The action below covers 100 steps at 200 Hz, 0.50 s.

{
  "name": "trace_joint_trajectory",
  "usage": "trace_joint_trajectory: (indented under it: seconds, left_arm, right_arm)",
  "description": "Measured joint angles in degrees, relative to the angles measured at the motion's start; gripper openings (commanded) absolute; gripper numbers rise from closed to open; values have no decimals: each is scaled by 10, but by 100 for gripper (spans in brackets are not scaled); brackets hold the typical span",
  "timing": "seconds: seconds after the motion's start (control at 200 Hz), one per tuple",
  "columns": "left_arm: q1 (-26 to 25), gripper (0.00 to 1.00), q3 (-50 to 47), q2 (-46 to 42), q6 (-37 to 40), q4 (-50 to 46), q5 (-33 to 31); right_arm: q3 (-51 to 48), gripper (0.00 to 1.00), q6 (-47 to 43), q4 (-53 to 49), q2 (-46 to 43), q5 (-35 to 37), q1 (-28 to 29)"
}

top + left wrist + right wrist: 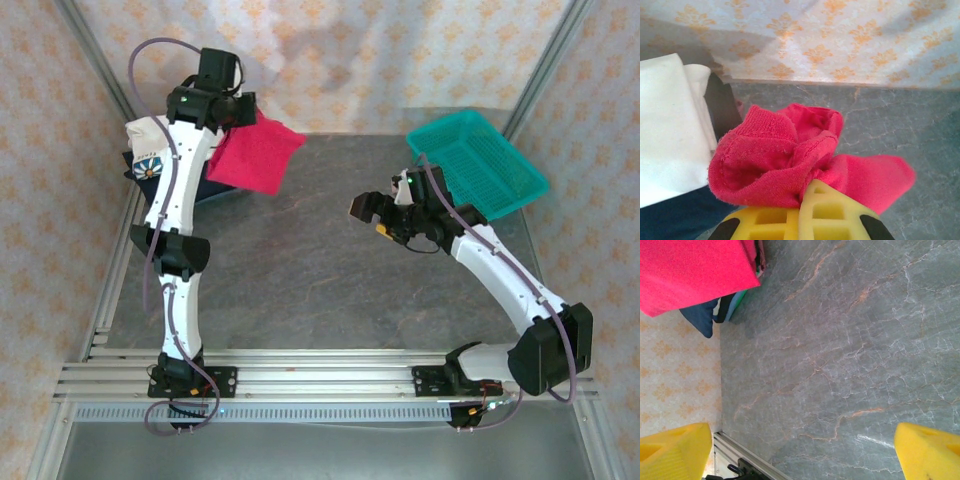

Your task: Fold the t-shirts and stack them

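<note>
A folded bright red t-shirt (257, 155) hangs above the table's far left, pinched at its top edge by my left gripper (240, 108), which is shut on it. In the left wrist view the red cloth (775, 160) bunches out from between the closed yellow fingers (825, 215). Beside it lies a folded white t-shirt (665, 125) with a blue round emblem (148, 158), resting on a dark navy t-shirt (680, 217). My right gripper (372, 215) hovers over mid-table, open, yellow fingertips (672, 452) wide apart with nothing between them. The red t-shirt (695, 270) shows in the right wrist view's top left.
A teal mesh basket (478, 165) stands tilted at the far right of the grey marble table (320, 280). Patterned curtain walls and metal frame posts (100, 60) close in the back and sides. An aluminium rail (330, 375) runs along the near edge.
</note>
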Motion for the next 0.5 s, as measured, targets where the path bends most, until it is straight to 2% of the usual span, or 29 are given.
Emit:
trace_joint_trajectory:
  seconds: [0.5]
  left_arm:
    - [57,0,36,-56,-36,14,42]
  right_arm:
    - [-1,94,28,51,15,-9,0]
